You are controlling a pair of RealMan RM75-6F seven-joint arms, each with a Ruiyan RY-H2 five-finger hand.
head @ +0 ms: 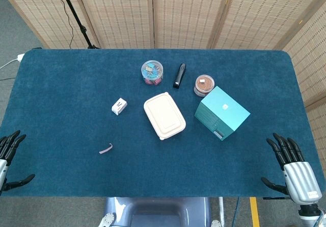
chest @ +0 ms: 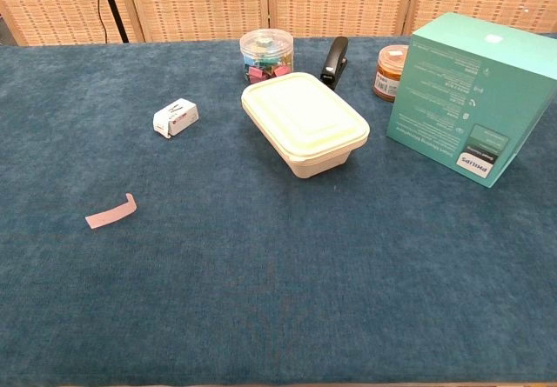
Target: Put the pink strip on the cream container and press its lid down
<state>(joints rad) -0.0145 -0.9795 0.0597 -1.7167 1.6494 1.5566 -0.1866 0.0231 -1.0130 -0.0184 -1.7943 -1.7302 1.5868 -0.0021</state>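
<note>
Left hand: black-fingered left hand at near left table edge, cut off by frame; fingers spread, holds nothing; not seen in chest view.
Right hand: silver-backed right hand at near right edge, wrist cropped; fingers apart, released, nothing in it; out of chest view too.
Pink strip: thin pink paper strip flat on cloth, near-left, one end curled up; well apart from both hands and from container; tiny in head view.
Cream container: rectangular cream plastic container mid-table, lid on; whether lid is fully pressed shut, cannot tell; contents hidden.
Table: blue cloth-covered table; near edge partly cut off in chest view.
White box: small white box with red marks, left of container; print too small to read.
Clip jar: clear round jar of coloured clips behind container.
Black tool: black oblong object just right of jar; lower end hidden behind container in chest view; kind unclear.
Brown jar: small brown-filled jar, partly hidden by teal box.
Teal box: teal cardboard box, right of container, right corner cropped in chest view.
Backdrop: woven tan screen panels behind table.
</note>
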